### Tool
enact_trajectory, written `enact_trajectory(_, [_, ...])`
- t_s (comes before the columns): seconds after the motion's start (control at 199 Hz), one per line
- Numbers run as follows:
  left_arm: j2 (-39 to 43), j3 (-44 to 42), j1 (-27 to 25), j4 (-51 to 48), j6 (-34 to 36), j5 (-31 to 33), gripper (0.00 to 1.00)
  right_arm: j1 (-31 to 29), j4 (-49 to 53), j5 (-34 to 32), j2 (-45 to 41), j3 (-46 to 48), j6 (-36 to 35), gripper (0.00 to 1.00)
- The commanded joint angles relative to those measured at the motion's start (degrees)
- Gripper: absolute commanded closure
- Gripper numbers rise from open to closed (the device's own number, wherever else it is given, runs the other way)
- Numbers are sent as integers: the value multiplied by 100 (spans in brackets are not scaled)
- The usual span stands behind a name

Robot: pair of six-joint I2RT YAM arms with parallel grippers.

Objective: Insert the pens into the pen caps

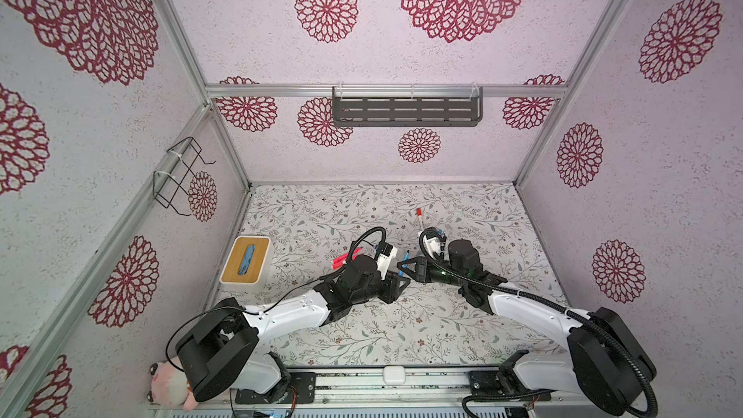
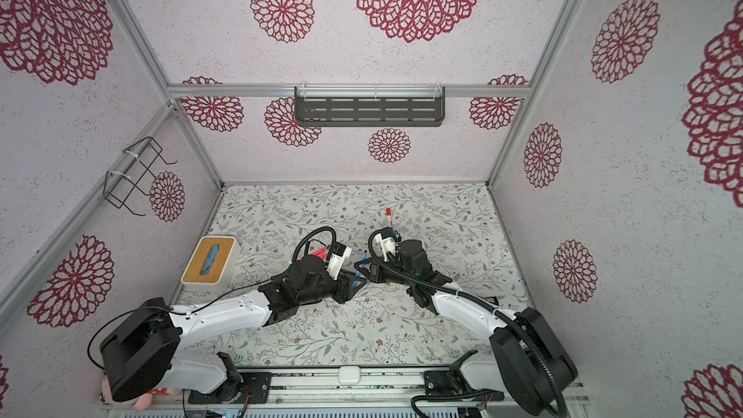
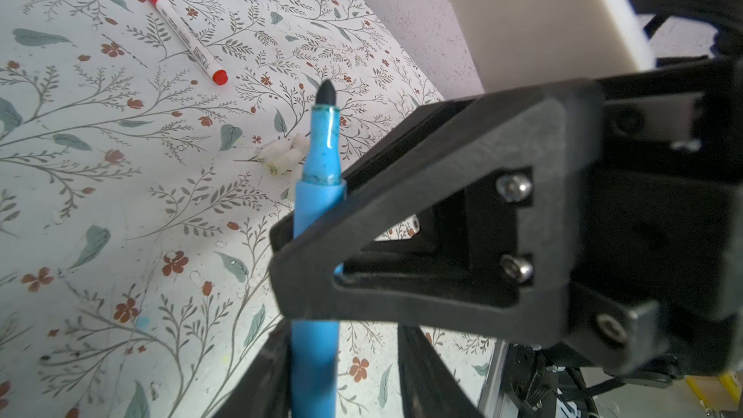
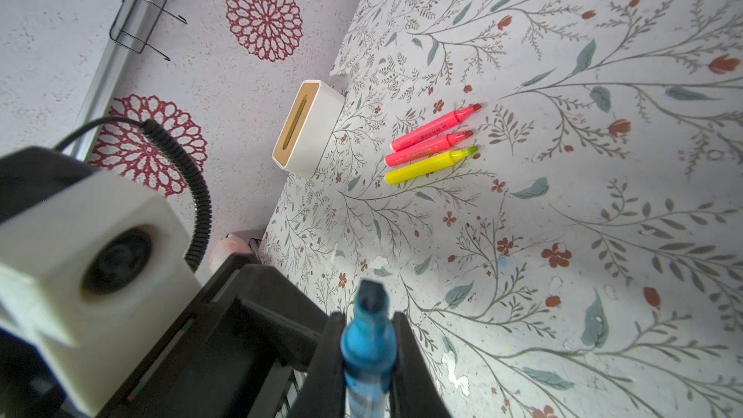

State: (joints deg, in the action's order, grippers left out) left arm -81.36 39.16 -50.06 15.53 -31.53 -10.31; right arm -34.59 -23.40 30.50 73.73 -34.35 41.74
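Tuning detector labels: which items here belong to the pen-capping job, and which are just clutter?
Job:
- blue pen, in the right gripper
- two pink pens
- yellow pen
- white pen with red ends
- clear caps

Clutter:
- tissue box
- wire rack
- grey shelf
- plush toy
- small white case
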Motion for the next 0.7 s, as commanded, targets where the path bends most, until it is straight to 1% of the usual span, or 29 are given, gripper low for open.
enact_trajectory(0.0, [-64,145,-35,91,-31,-138,56,-39,-707,164,-183,80,250,93])
enact_trajectory(0.075, [-64,153,-39,108,-34,-132,58,-46,-785,167,-184,104,290,93])
enact_trajectory(0.186, [-41,155,-25,108,-4,-71,67,-64,-821,158,-192,113,308,93])
enact_trajectory(0.437, [-55,171,38,160,-38,-129,67,-94,-1069,193,-227,170,410,93])
enact_trajectory(0.507, [-73,179,54,170,-52,-159,68,-92,-1112,202,-235,174,430,93])
enact_trajectory(0.597, [-68,178,78,170,-62,-171,74,-101,-1141,193,-234,183,439,93])
enact_trajectory(0.698, [-22,149,111,168,-73,-140,84,-101,-1156,186,-237,200,441,93])
